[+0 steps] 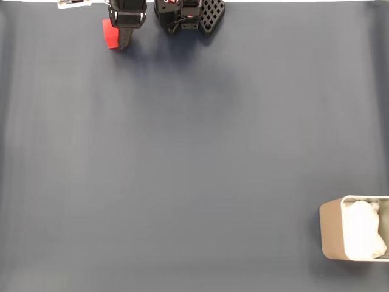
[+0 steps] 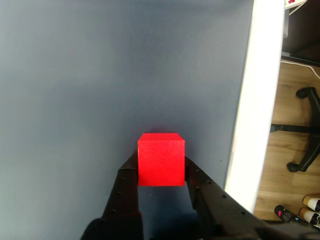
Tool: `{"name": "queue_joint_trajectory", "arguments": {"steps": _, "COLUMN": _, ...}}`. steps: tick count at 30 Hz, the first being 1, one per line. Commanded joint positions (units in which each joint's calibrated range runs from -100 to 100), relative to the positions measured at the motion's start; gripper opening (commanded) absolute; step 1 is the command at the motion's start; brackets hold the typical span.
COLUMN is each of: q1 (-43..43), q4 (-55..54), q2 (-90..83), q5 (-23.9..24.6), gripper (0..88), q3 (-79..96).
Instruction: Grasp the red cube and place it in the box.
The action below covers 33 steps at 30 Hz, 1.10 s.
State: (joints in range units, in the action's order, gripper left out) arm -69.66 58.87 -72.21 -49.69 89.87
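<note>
Dark blue-grey mat (image 1: 194, 158), white table edge (image 2: 250, 125), wooden floor (image 2: 292, 115) with black office-chair base (image 2: 305, 130).

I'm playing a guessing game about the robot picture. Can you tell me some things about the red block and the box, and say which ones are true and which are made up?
1. The red cube sits between the two fingers of the tool. True.
2. The red cube is already inside the box. False: in the fixed view the cube is at the top left, and the box is at the bottom right, far apart.
3. The box has something white and lumpy in it. True: white padding lies inside.
4. The cube is blue. False: it is bright red.
5. The cube is on a dark blue-grey table surface. True.
</note>
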Motion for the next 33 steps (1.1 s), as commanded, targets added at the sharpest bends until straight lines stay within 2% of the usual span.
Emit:
{"name": "queue_joint_trajectory", "arguments": {"steps": 1, "q1": 0.6, "q4": -1.1, "q2": 0.9, "q5": 0.7, "gripper": 14.4, "q3": -2.9}}
{"name": "queue_joint_trajectory", "arguments": {"steps": 17, "q1": 4.2, "q4": -1.1, "q2": 5.8, "q5": 0.4, "gripper": 13.5, "q3": -15.5}}
{"name": "queue_joint_trajectory", "arguments": {"steps": 33, "q1": 17.5, "q4": -1.7, "q2": 16.1, "q5": -1.5, "gripper": 13.4, "q3": -36.7}}
